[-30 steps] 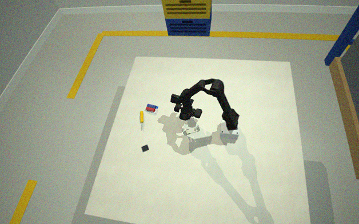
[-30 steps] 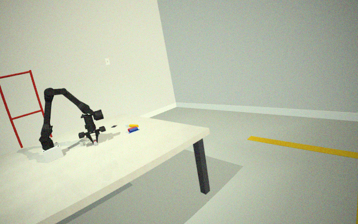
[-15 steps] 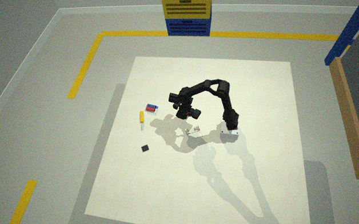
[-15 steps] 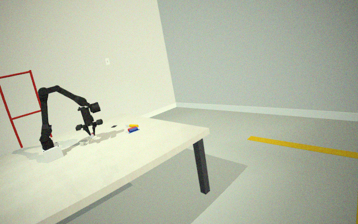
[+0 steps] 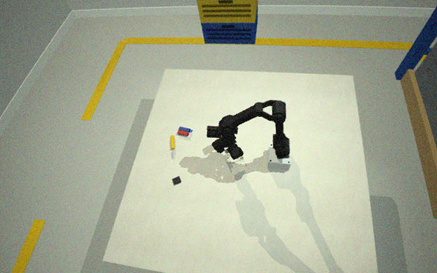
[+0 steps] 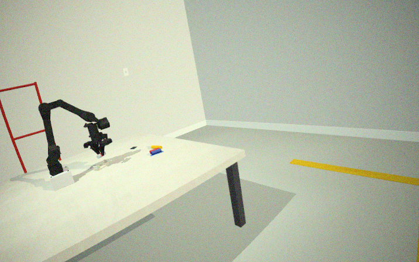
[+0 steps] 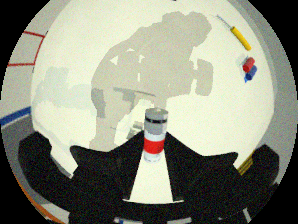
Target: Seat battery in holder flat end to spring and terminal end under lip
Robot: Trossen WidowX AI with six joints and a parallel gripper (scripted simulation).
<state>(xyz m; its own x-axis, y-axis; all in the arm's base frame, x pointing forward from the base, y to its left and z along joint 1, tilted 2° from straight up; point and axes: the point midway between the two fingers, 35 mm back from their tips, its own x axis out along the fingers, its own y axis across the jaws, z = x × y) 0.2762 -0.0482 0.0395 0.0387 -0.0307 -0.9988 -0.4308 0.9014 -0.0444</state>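
The battery has a grey end with a black band, a white body and a red band. My gripper is shut on it and holds it above the table. In the wrist view its grey end points up the frame, past the fingertips. The pale holder lies on the table below, partly in the arm's shadow. In the wrist view the battery and fingers cover part of it. Its spring and lip cannot be told apart. In the top view the arm hides the fingertips and the battery.
A yellow-handled screwdriver lies farther out on the table. Near it are a red cylinder and a blue cylinder, side by side. A small black square lies apart.
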